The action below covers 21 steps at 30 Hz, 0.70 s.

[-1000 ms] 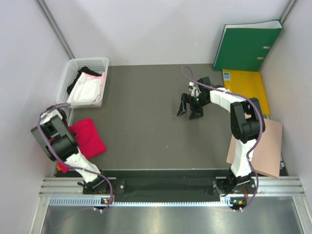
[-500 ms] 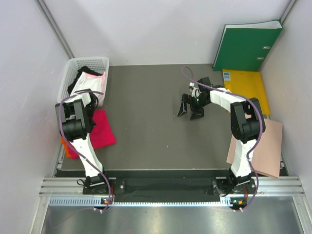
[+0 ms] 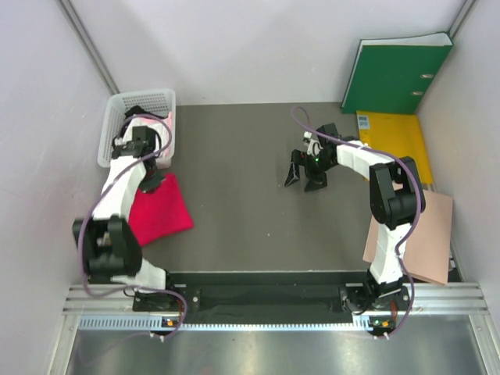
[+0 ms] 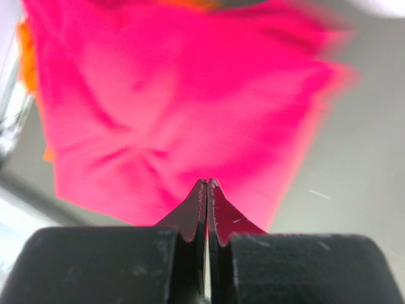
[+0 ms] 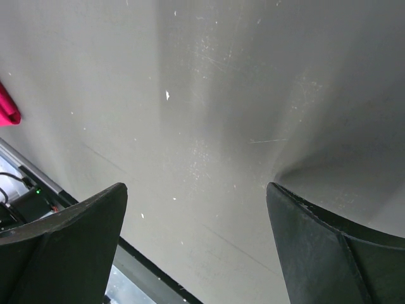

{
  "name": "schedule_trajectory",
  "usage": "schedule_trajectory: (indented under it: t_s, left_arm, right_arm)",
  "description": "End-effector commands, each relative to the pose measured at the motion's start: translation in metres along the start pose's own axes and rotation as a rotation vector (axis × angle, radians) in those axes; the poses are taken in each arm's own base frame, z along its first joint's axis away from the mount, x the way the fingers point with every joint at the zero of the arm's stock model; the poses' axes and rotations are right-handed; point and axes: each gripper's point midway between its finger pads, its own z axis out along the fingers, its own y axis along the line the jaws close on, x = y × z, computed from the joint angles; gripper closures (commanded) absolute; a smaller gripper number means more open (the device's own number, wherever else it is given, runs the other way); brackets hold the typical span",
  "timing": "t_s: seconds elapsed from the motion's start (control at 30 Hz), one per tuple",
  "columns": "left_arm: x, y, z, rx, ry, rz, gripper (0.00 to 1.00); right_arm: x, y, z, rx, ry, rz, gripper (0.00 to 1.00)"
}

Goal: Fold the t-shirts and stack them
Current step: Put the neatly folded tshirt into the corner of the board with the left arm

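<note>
**One arm swings up toward the basket**

Left end effector (image 3: 151,178), fingers pressed together on nothing, has swept from the near corner to the white basket (image 3: 117,103). The folded magenta t-shirt (image 3: 166,215) lies on the counter (image 3: 234,211) beneath it. Another garment probably comes next. Right end effector (image 3: 305,178) idles, spread apart.

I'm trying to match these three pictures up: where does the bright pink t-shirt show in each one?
Top external: the magenta t-shirt lies at the left of the picture, just below the white basket.
Left wrist: it fills most of the frame, blurred.
Right wrist: only a sliver shows at the left edge.
Shared landmark: the grey table it lies on.
</note>
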Motion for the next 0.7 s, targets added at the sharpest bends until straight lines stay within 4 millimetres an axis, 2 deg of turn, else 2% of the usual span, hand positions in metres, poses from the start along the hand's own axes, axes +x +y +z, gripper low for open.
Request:
schedule_trajectory:
  t_s: [0.0, 0.07, 0.17, 0.23, 0.37, 0.5, 0.67]
  left_arm:
    - [-0.009, -0.044, -0.047, 0.296, -0.125, -0.061, 1.0]
    - [0.003, -0.063, -0.044, 0.366, -0.068, -0.03, 1.0]
    - [0.036, -0.099, -0.03, 0.414, 0.023, 0.078, 1.0]
    - [0.058, -0.109, -0.008, 0.394, 0.103, 0.107, 1.0]
    - [0.091, -0.132, 0.015, 0.419, 0.211, 0.164, 1.0]
    - [0.104, -0.131, 0.033, 0.376, 0.244, 0.183, 1.0]
    - [0.115, -0.099, 0.044, 0.218, 0.268, 0.203, 1.0]
  right_arm:
    - [-0.01, 0.015, -0.012, -0.037, -0.055, -0.036, 0.09]
    - [-0.01, 0.015, -0.011, -0.038, -0.055, -0.036, 0.09]
    - [-0.011, 0.016, -0.012, -0.044, -0.057, -0.037, 0.09]
    - [-0.012, 0.017, -0.013, -0.045, -0.062, -0.04, 0.09]
    - [-0.011, 0.018, -0.015, -0.046, -0.072, -0.041, 0.09]
    - [-0.01, 0.016, -0.017, -0.046, -0.079, -0.044, 0.09]
    - [-0.009, 0.014, -0.019, -0.044, -0.085, -0.038, 0.09]
